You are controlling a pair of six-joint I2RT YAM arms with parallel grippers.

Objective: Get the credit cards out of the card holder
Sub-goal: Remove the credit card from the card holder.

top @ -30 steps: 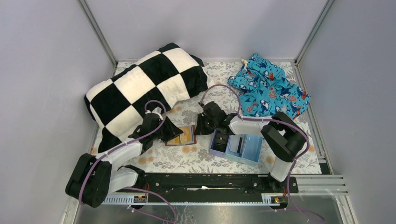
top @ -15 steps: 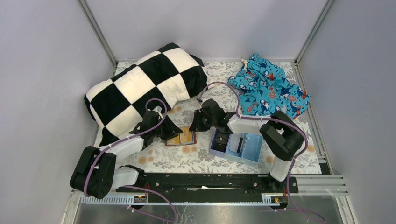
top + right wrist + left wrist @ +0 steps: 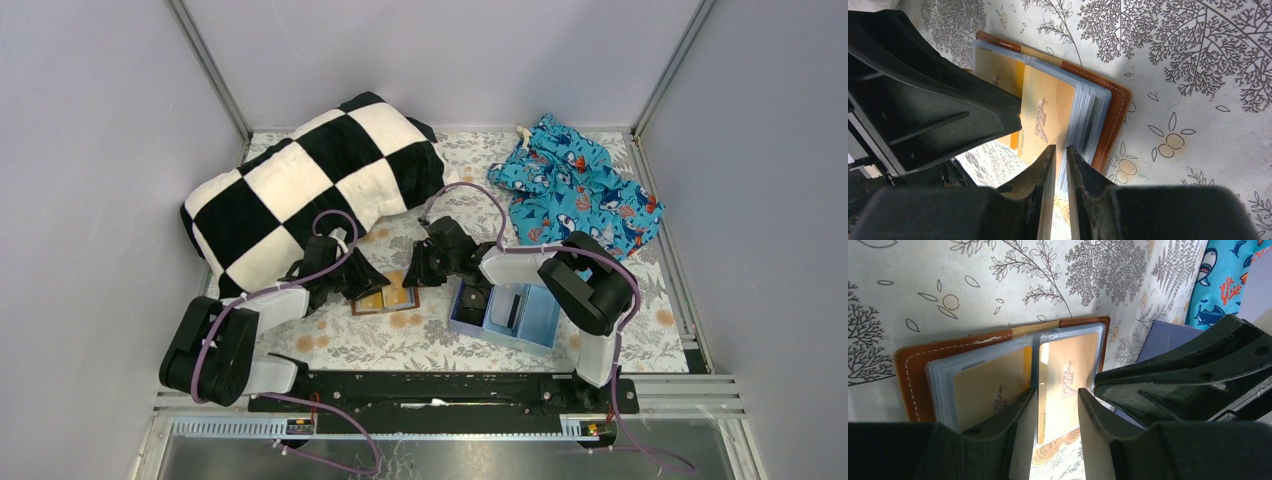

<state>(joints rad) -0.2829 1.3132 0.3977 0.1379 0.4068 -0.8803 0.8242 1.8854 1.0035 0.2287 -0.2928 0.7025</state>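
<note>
You have closed both arms in over the small brown leather bifold card holder (image 3: 910, 380), open on the floral tablecloth (image 3: 998, 280): left gripper (image 3: 1055, 392) part-open astride a thin orange-gold credit card (image 3: 1068, 370) (poking past its sleeve), right gripper (image 3: 1060, 148) slit-narrow, grip unclear, so extraction looks ready to start.

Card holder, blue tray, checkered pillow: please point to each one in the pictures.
card holder (image 3: 910, 375), left wrist view, brown leather edge
blue tray (image 3: 533, 325), top external view, bare right compartment
checkered pillow (image 3: 290, 178), top external view, a white square
</note>
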